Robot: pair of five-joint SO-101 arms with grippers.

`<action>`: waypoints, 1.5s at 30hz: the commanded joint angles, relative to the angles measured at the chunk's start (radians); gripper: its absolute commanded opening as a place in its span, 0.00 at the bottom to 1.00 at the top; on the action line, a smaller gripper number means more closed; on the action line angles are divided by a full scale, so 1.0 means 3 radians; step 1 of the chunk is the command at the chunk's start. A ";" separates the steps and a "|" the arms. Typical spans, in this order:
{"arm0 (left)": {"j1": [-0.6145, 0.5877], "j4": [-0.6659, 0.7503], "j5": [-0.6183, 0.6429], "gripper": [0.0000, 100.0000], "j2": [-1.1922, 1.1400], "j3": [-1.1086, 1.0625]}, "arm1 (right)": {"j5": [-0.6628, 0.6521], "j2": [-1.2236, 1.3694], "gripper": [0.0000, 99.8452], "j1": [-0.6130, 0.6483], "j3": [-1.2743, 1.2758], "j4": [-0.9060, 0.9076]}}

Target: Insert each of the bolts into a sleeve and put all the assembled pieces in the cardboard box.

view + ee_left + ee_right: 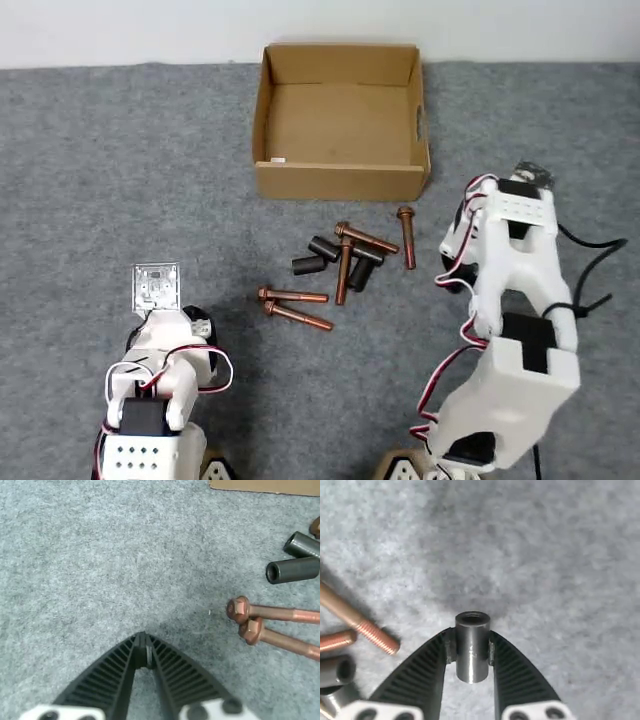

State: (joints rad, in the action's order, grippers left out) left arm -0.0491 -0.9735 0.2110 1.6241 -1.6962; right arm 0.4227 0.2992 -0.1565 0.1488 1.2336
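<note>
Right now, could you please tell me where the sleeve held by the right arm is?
The right wrist view shows the sleeve clamped in the right gripper over the grey mat, on the table's right side, just right of the loose bolts.

place: robot lab bench | cues: grey felt mat (pixel 100 150), plain white wall (pixel 120 30)

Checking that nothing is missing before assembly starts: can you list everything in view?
cardboard box: one, brown, empty, far side of the table.
bolts: five, copper, loose on the mat in front of the box.
sleeves: four, it seems, dark, lying among the bolts.
fifth sleeve: one, dark, in the right gripper.
mat: one, grey, covering the table.
left gripper: shut, empty, near two bolts.
right gripper: shut on the fifth sleeve.
</note>
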 commanded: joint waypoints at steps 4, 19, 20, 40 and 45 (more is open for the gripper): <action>-0.0020 -0.0020 -0.0015 0.00 0.0036 0.0018 | -0.0102 0.0299 0.07 -0.0008 -0.0102 -0.0074; -0.0020 -0.0020 -0.0015 0.00 0.0036 0.0018 | -0.0102 0.0315 0.01 -0.0013 -0.0128 0.0161; -0.0020 -0.0020 -0.0015 0.00 0.0036 0.0018 | -0.0102 0.0243 0.01 -0.0023 -0.0138 0.0233; -0.0020 -0.0020 -0.0015 0.00 0.0036 0.0018 | -0.0527 -0.2289 0.01 -0.0033 0.0655 0.1143; -0.0020 -0.0020 -0.0015 0.00 0.0036 0.0018 | -0.0532 -0.3138 0.01 -0.0033 0.1258 0.1133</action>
State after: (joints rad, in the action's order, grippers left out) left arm -0.0491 -0.9735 0.2110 1.6241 -1.6962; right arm 0.2754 -0.4803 -0.1550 0.4710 1.5681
